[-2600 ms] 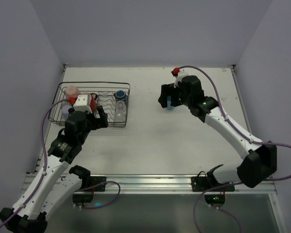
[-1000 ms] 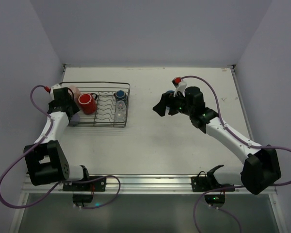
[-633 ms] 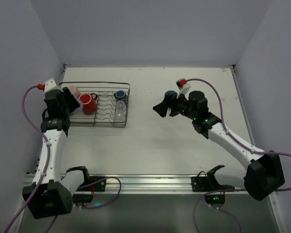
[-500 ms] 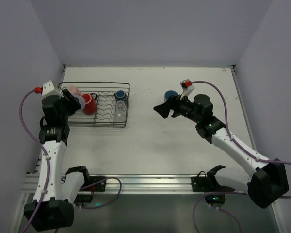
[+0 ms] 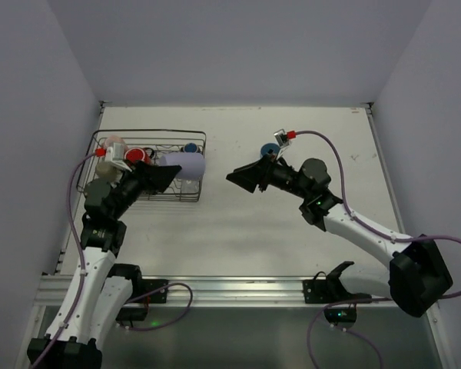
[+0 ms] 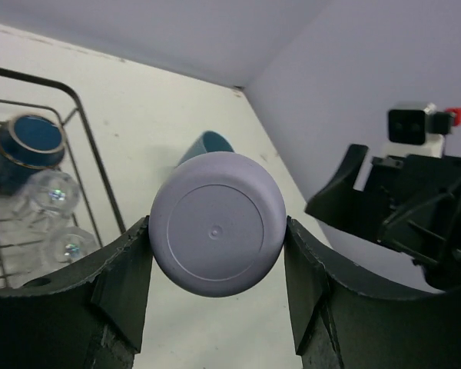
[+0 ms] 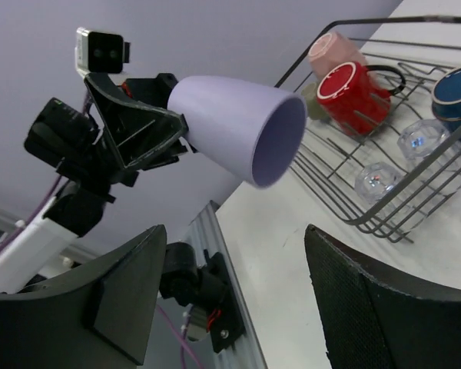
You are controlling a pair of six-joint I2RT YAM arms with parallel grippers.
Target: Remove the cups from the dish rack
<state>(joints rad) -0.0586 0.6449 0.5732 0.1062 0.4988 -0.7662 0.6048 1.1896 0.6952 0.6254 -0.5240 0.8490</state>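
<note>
white table (image 5: 292, 223), pale walls. a teal cup (image 6: 209, 143) stands on it, mostly hidden behind the tumbler (image 7: 238, 127) in the left wrist view. the left arm reaches over the rack (image 5: 150, 131)'s near left corner. the left gripper (image 6: 217, 231) pinches the lavender tumbler's base end, holding it sideways in the air, mouth toward the right gripper (image 7: 234, 231). that one hangs raised over mid-table, fingers spread, empty. a red mug (image 5: 134, 155), pink cup (image 5: 114, 144) and blue cup (image 5: 190, 148) sit in the rack.

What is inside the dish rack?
A red mug, a pink cup, a blue cup and two clear glasses sit in the dish rack. The left arm and held lavender tumbler cover its near side.
</note>
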